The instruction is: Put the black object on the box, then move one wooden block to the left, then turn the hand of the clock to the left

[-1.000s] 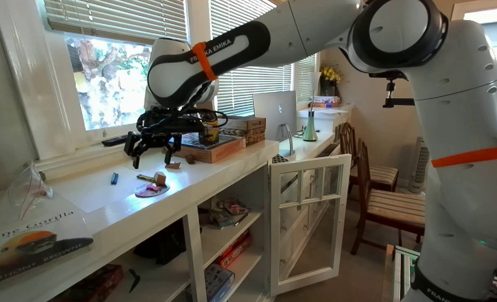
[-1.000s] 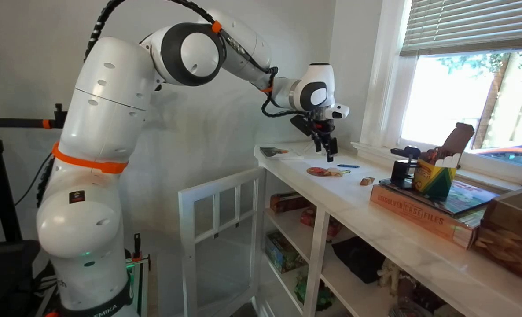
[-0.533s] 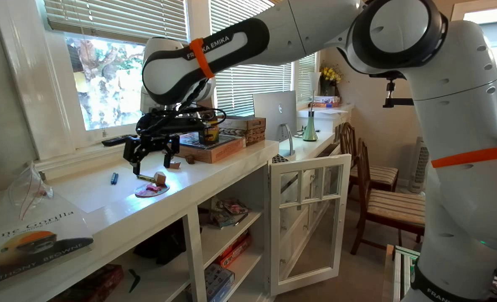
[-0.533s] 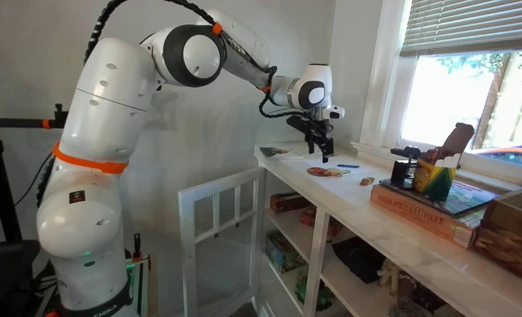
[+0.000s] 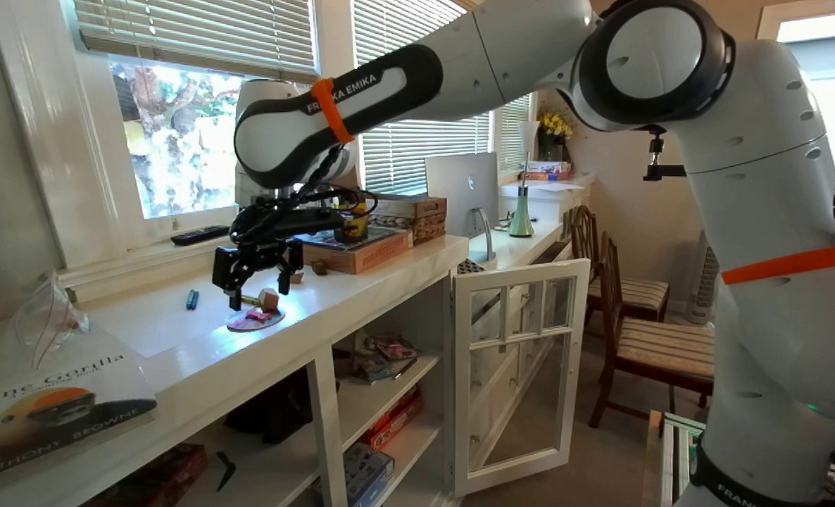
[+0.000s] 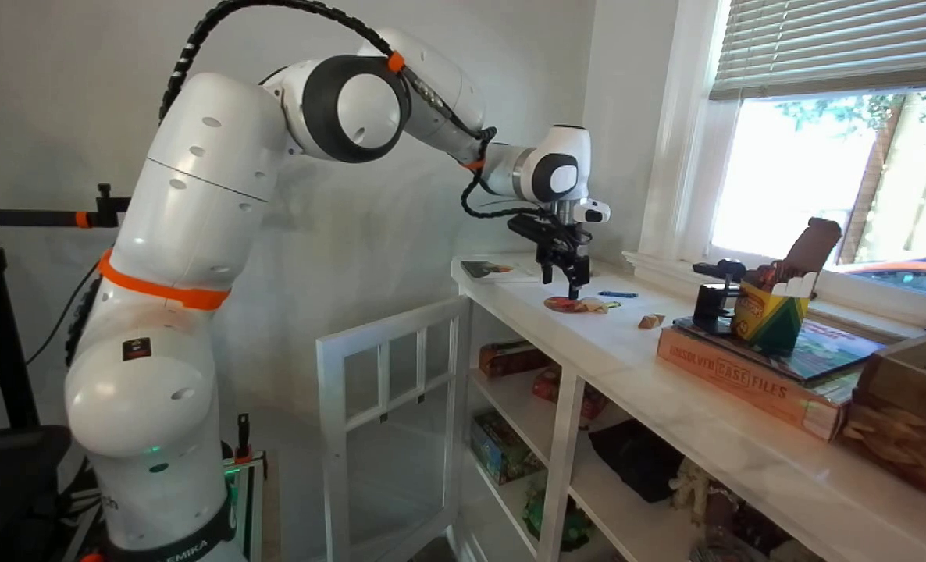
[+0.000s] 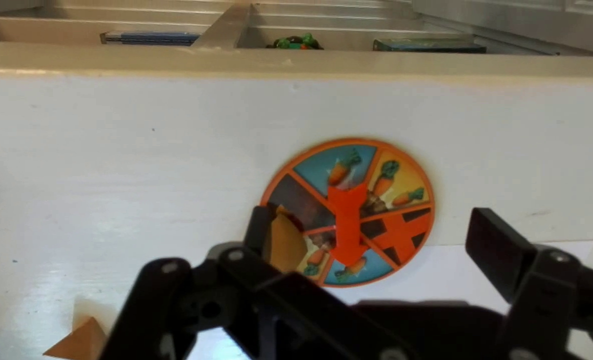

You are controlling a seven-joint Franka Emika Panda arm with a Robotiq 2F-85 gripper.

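The clock is a round carrot-picture disc (image 7: pixel 396 230) with a red arrow hand (image 7: pixel 348 225); it lies flat on the white counter, also in both exterior views (image 5: pixel 238 324) (image 6: pixel 558 304). A wooden block (image 7: pixel 286 242) sits at its edge, partly hidden by my left finger; whether they touch I cannot tell. Another wooden block (image 6: pixel 651 321) lies apart. The black object (image 6: pixel 714 300) stands on the orange-brown box (image 6: pixel 744 382), which also shows in an exterior view (image 5: pixel 350 260). My gripper (image 7: pixel 376 232) is open and empty, low over the disc, its fingers either side of the arrow.
A yellow-green crayon box (image 6: pixel 775 316) stands on the box beside the black object. A wooden crate (image 6: pixel 912 406) is beyond. Blue crayons (image 5: pixel 192 300), a plastic bag (image 5: pixel 48 317) and a book (image 5: pixel 58 415) lie on the counter. A cabinet door (image 5: pixel 512 458) hangs open below.
My open gripper has come down toward the counter and shifted slightly over the disc. The disc, blocks, box and black object have not moved.
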